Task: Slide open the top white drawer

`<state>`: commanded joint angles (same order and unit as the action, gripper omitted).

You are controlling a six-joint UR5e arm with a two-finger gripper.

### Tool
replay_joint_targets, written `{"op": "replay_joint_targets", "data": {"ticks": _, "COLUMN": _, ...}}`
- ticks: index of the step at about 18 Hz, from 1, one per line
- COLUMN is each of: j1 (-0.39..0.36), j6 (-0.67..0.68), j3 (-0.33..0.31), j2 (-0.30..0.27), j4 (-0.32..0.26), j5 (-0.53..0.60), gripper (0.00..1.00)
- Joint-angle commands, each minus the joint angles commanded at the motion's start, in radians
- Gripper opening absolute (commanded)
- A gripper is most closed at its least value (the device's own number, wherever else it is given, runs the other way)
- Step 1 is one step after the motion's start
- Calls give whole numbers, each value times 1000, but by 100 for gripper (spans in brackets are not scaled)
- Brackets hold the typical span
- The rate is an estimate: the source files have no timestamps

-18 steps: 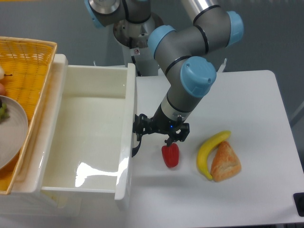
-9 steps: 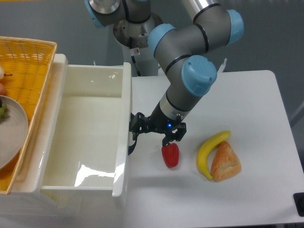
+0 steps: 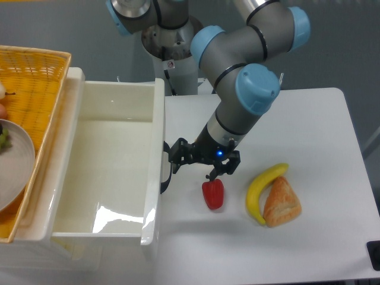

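Note:
The top white drawer (image 3: pixel 158 127) stands pulled out from the white cabinet on the left, its deep glossy tray bare inside. Its curved black handle (image 3: pixel 164 179) sits on the front panel, facing right. My gripper (image 3: pixel 174 155) hangs just right of the handle's upper end, fingers pointing mostly down. The fingers look open, with nothing held between them, and they stand slightly apart from the handle.
A red pepper (image 3: pixel 213 194) lies just below the gripper's wrist. A banana (image 3: pixel 262 183) and a piece of bread (image 3: pixel 281 203) lie further right. A yellow wicker basket (image 3: pixel 37 77) with a grey plate (image 3: pixel 13 169) sits on the cabinet at left.
The drawer front shifted a little left between the first two frames and has since stayed still. The gripper and arm have now drawn back to the right, off the handle.

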<state>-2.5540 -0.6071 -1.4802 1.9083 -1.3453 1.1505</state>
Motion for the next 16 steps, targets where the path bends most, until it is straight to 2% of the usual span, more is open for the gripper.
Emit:
{"op": "replay_joint_targets", "data": {"ticks": 2, "j1": -8, "j6": -96, "j3": -17, "j2": 0, "j4": 3, "j5": 18, "gripper": 100}}
{"op": "replay_joint_targets", "data": {"ticks": 6, "j1": 3, "j6": -218, "j3": -25, "j2": 11, "j4": 8, "j5": 156, "gripper": 100}}
{"op": "replay_joint_targets", "data": {"ticks": 10, "j1": 5, "j6": -324, "j3": -26, "j2": 9, "j4": 9, "j5": 176, "gripper": 100}}
{"op": "replay_joint_targets", "data": {"ticks": 13, "j1": 11, "j6": -393, "j3": -37, "j2": 12, "j4": 51, "j5": 208, "gripper": 100}}
{"op": "replay_joint_targets", "data": {"ticks": 16, "j1": 20, "j6": -505, "j3": -49, "j2": 9, "j4": 54, "j5": 264, "gripper": 100}}
